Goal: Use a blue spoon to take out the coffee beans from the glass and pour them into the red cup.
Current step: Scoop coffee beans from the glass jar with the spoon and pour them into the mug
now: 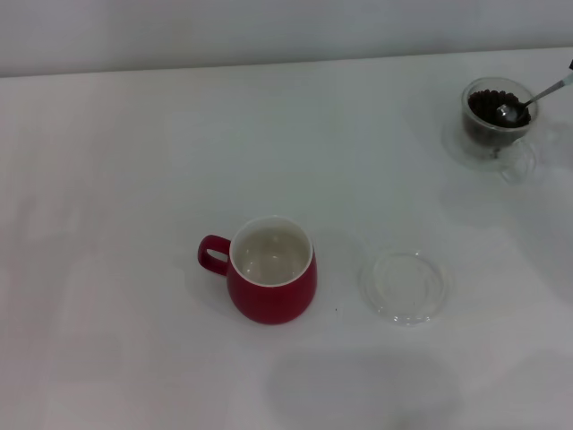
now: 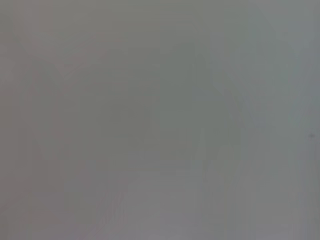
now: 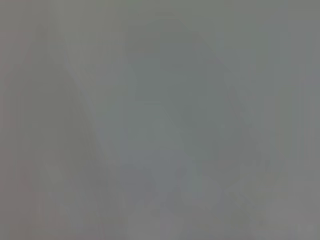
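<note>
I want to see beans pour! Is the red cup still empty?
Empty. The red cup stands upright showing only its bare white inside; the coffee beans all sit in the glass.

You have neither arm in the head view: no left gripper, no right gripper, no wrist or link. A dark sliver [image 1: 570, 64] sits at the view's right edge, over the far right corner of the table [image 1: 134, 134]; whether it is part of your right arm cannot be told. Both wrist views show only flat grey, with no fingers.
</note>
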### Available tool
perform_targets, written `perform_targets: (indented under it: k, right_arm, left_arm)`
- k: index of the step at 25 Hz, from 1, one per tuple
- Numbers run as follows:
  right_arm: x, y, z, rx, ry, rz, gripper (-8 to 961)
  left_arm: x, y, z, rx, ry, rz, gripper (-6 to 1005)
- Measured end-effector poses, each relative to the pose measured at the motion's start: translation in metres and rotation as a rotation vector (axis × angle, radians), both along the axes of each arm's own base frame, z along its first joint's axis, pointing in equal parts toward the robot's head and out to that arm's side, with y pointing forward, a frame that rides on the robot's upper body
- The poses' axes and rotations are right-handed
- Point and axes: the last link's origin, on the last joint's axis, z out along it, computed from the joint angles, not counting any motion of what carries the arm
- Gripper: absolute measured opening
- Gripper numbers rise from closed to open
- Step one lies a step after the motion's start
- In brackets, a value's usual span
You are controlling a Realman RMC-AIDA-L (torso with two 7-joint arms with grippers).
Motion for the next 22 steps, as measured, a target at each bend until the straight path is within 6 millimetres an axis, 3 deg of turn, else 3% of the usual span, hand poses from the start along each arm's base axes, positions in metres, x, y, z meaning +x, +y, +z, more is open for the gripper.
perform_targets:
  k: [22]
  right_arm:
    - [0.012, -0.004, -0.007, -0.011, 0.210, -0.152, 163]
  left_arm:
    - [-0.002, -0.002, 0.000, -0.001, 0.002, 0.007, 873]
